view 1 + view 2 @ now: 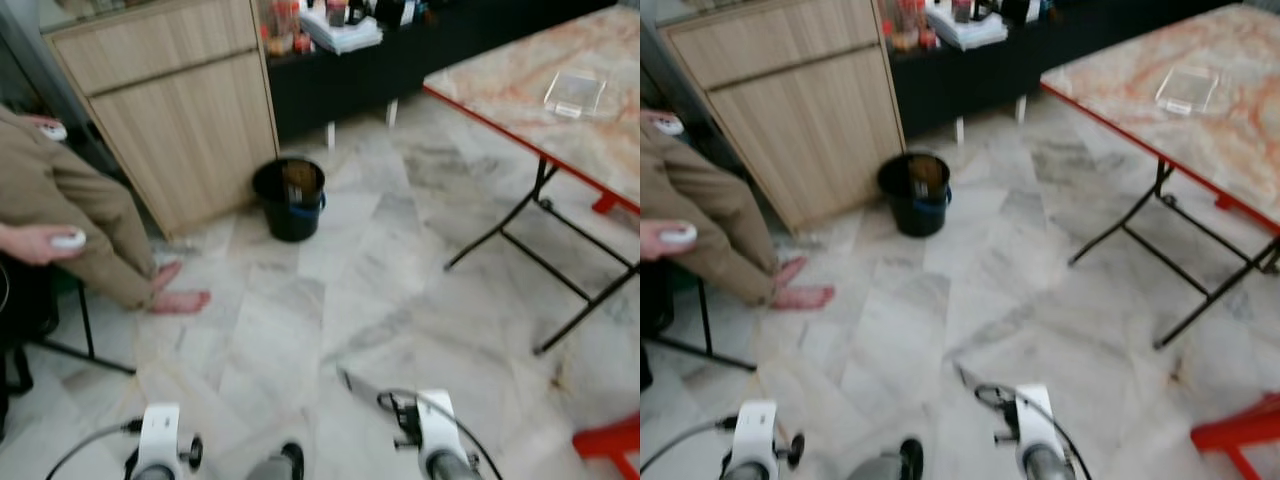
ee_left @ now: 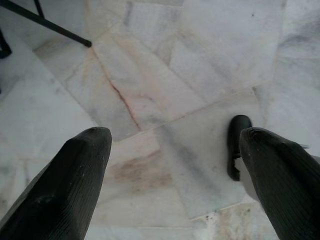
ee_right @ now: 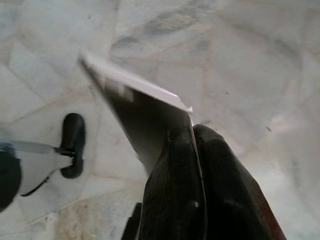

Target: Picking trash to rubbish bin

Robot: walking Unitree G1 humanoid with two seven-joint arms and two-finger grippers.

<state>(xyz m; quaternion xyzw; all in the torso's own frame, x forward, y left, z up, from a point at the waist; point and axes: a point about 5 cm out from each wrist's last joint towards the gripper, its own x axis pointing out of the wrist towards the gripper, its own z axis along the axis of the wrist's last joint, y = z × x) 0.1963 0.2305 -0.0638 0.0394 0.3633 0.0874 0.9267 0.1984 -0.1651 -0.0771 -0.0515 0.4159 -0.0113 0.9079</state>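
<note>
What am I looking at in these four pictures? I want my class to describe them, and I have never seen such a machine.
It is a robot with two arms, each ending in a two-fingered pincer. The two wide pictures come from cameras in its head, looking down at a marble floor. Ahead stand a black rubbish bin, a wooden cabinet and a folding table with a clear box on it. A person sits to the left. The other two pictures come from the wrists. The left pincer is open. The right pincer is shut on a flat white card, the trash.

Marble floor point(image 1: 400, 260), wooden cabinet point(image 1: 170, 100)
</note>
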